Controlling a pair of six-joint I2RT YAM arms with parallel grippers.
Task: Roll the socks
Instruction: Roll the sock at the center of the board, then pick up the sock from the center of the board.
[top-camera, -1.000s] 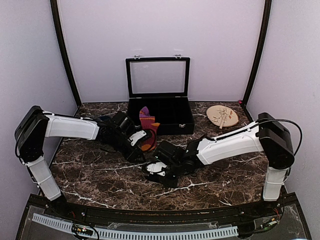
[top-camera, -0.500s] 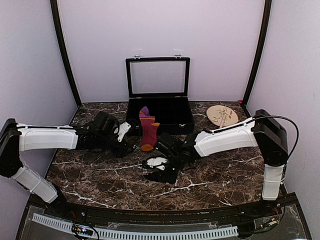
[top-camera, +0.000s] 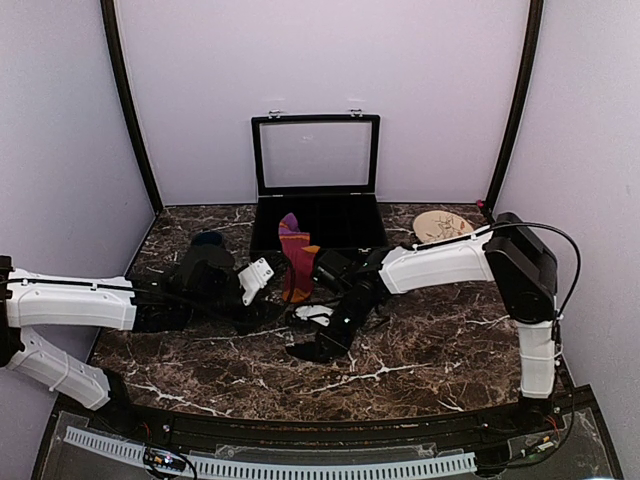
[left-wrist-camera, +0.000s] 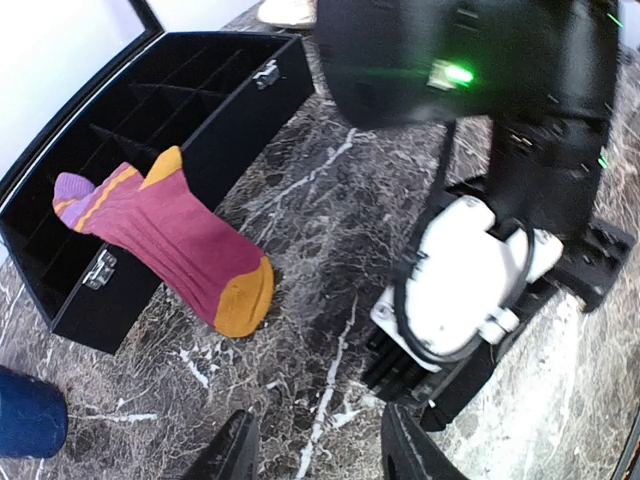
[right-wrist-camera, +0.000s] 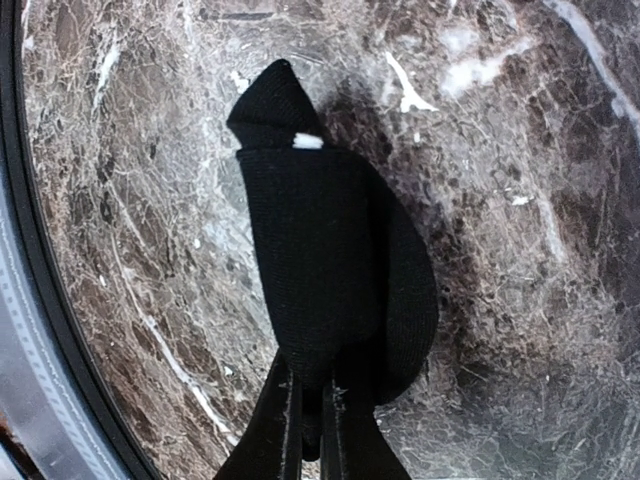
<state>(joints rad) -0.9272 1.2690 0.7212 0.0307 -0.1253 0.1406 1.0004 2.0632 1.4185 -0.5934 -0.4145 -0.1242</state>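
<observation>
The maroon-red sock (top-camera: 294, 262) with purple bands and orange heel and toe hangs over the front wall of the black box, its toe on the table; it also shows in the left wrist view (left-wrist-camera: 170, 240). The black sock (right-wrist-camera: 325, 270) is folded and hangs from my right gripper (right-wrist-camera: 312, 395), which is shut on its edge just above the table; in the top view the sock (top-camera: 318, 341) lies under the right gripper (top-camera: 335, 322). My left gripper (left-wrist-camera: 315, 450) is open and empty, well above the table, left of the right arm; in the top view it (top-camera: 262, 290) sits left of the maroon sock.
An open black compartment box (top-camera: 350, 248) with a raised glass lid stands at the back centre. A dark blue cup (left-wrist-camera: 25, 415) stands left of the box. A round wooden plate (top-camera: 440, 225) lies at the back right.
My left gripper has moved up. My right gripper has stayed in about the same place, holding the black sock.
</observation>
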